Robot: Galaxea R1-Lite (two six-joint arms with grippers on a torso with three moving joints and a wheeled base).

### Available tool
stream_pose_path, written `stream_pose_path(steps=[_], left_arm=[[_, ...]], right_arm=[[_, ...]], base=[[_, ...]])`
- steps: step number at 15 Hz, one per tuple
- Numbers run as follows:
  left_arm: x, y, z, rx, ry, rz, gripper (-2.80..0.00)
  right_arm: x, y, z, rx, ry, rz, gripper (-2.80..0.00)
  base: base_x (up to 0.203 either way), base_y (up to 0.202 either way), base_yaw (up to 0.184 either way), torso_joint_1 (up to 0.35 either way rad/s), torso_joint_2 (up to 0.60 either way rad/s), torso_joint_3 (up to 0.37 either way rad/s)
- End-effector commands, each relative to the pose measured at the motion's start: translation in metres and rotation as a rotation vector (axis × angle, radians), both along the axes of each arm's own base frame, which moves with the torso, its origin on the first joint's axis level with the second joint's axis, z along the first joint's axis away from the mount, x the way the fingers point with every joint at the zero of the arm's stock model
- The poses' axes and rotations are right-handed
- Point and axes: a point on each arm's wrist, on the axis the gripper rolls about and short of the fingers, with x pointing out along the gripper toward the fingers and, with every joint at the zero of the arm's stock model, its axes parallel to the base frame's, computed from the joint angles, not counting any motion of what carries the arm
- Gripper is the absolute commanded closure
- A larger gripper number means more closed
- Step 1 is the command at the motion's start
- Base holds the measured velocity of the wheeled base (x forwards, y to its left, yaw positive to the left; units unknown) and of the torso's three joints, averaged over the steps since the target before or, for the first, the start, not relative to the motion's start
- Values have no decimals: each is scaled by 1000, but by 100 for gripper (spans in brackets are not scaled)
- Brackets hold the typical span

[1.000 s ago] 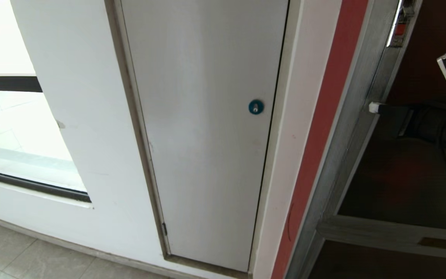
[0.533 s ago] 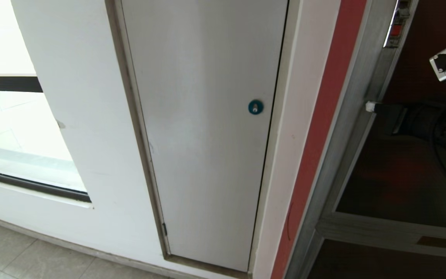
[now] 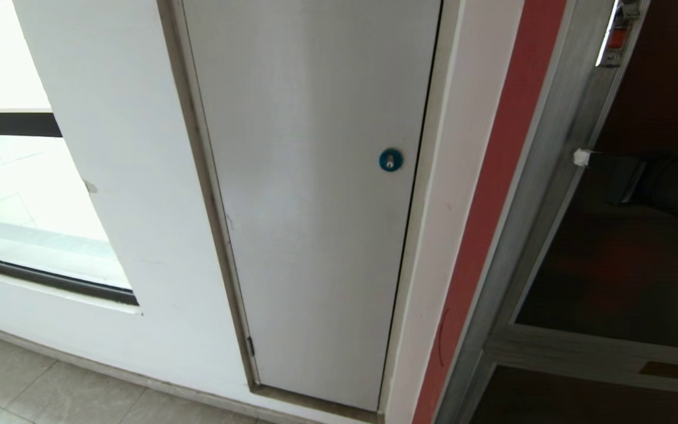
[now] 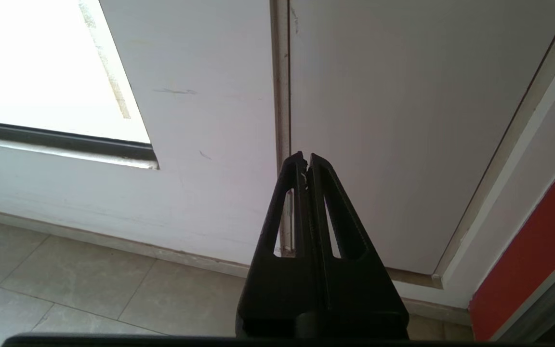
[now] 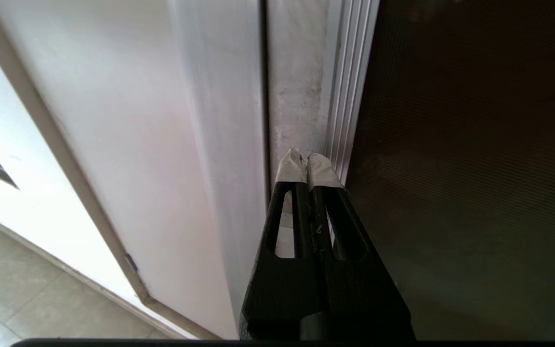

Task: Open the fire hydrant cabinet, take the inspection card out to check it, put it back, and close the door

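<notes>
Fingers of the right gripper (image 5: pixel 306 161) were pressed together, empty, tips at the silver frame edge of the door (image 5: pixel 465 168). The card was out of sight. Judged step: closing. Next, draw the right gripper back. Left gripper (image 4: pixel 306 159) closed, parked low.

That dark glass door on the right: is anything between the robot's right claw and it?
Nothing visible. The right gripper, shut, points at the silver frame strip right beside the dark glass door, with no object in between. Whether its tips touch the frame cannot be told. The door's red latch sits higher up. The left gripper faces the white door.
</notes>
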Motion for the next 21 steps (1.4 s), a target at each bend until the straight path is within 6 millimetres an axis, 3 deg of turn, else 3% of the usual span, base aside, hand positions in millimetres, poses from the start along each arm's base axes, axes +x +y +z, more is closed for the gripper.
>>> stream_pose_path(steps=[1,5,13,17,21], left_arm=[[1,0,-2,0,8,0,0],[1,0,-2,0,8,0,0],[1,0,-2,0,8,0,0],[1,0,-2,0,7,0,0],[1,0,-2,0,8,0,0]], right_arm=[[-26,2,17,1,-63,20,0],[-47,5,41,24,-112,45,0],[-70,5,129,24,-280,83,0],[-57,6,160,38,-358,108,0],[-32,7,180,45,-399,111,0]], base=[[0,0,0,0,0,0],[0,0,0,0,0,0],[0,0,0,0,0,0],[0,0,0,0,0,0],[0,0,0,0,0,0]])
